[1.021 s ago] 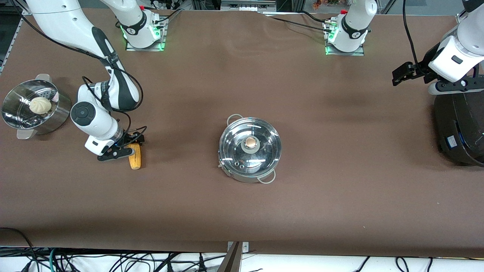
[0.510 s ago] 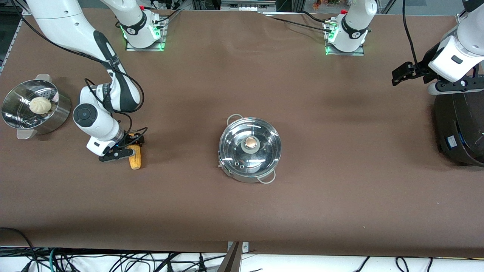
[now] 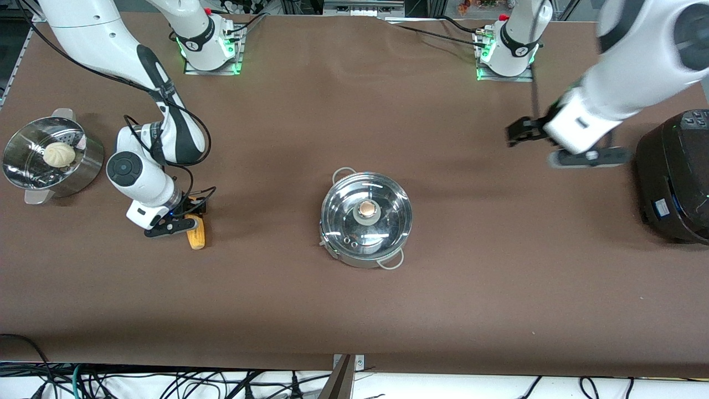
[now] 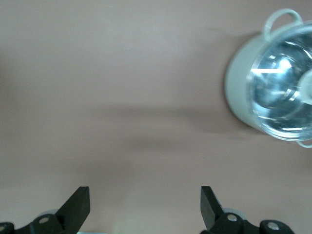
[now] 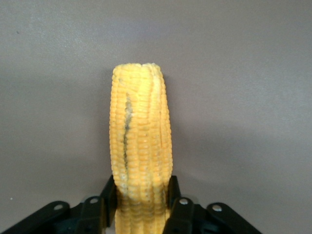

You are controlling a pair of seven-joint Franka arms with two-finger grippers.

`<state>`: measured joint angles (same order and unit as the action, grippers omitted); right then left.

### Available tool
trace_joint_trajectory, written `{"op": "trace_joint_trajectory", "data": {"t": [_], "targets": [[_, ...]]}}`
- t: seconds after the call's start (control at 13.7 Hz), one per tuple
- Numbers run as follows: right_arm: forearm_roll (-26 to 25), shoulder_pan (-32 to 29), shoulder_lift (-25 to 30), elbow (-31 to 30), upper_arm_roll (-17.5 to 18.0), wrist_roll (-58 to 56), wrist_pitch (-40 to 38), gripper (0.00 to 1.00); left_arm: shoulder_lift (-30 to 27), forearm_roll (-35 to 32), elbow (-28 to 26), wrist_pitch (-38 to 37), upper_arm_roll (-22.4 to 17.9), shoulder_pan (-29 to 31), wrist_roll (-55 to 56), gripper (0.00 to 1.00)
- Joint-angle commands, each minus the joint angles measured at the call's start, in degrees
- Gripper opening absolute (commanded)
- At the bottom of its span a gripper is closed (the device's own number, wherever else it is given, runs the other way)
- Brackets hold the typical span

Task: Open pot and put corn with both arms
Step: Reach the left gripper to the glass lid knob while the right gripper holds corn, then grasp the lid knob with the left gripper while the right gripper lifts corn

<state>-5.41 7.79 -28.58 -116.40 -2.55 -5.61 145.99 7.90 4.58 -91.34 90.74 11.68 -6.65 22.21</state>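
The corn (image 3: 198, 237), a yellow cob, lies on the brown table toward the right arm's end. My right gripper (image 3: 190, 226) is down on it, and in the right wrist view both fingers press against the sides of the corn (image 5: 140, 141), so my right gripper (image 5: 141, 187) is shut on it. The pot (image 3: 366, 219) stands mid-table with its glass lid on and the tan knob (image 3: 366, 209) on top. My left gripper (image 3: 590, 159) hangs open over bare table between the pot and the black cooker. In the left wrist view the left gripper (image 4: 145, 200) holds nothing, and the pot (image 4: 273, 92) shows off to one side.
A steel steamer pot (image 3: 88, 166) holding a white bun (image 3: 58, 154) stands at the right arm's end of the table. A large black cooker (image 3: 673, 183) sits at the left arm's end. Both arm bases are mounted along the table's edge farthest from the front camera.
My right gripper's fingers have closed onto the corn. My left arm has swung away from above the black cooker toward the pot, its gripper still open.
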Motion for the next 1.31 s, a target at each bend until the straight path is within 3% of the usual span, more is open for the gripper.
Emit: {"op": "trace_joint_trajectory", "data": {"t": [0.0,0.29,0.51,0.8,1.24], "targets": [[-0.83,-0.05,0.11,-0.14,0.00,-0.72,0.61,0.19,11.13,0.43,13.08,-1.01,-0.26,-6.95,7.48,1.00],[-0.83,0.12,0.37,0.56,0.09,-1.42,0.08,0.07,26.60,0.43,28.82,4.16,-0.34,-14.87,23.80,1.00],[-0.83,0.04,0.89,3.27,0.00,-1.69,-4.20,0.05,31.28,-0.36,29.73,10.40,-1.74,-20.06,28.75,1.00],[-0.83,0.04,1.69,13.98,0.09,-2.91,-20.88,0.06,34.54,-4.40,29.82,14.72,-4.03,-25.42,34.73,1.00],[0.05,0.12,3.88,25.07,0.18,-3.18,-37.95,0.06,37.71,-8.54,30.26,18.59,-4.48,-27.01,35.27,0.96]]}}
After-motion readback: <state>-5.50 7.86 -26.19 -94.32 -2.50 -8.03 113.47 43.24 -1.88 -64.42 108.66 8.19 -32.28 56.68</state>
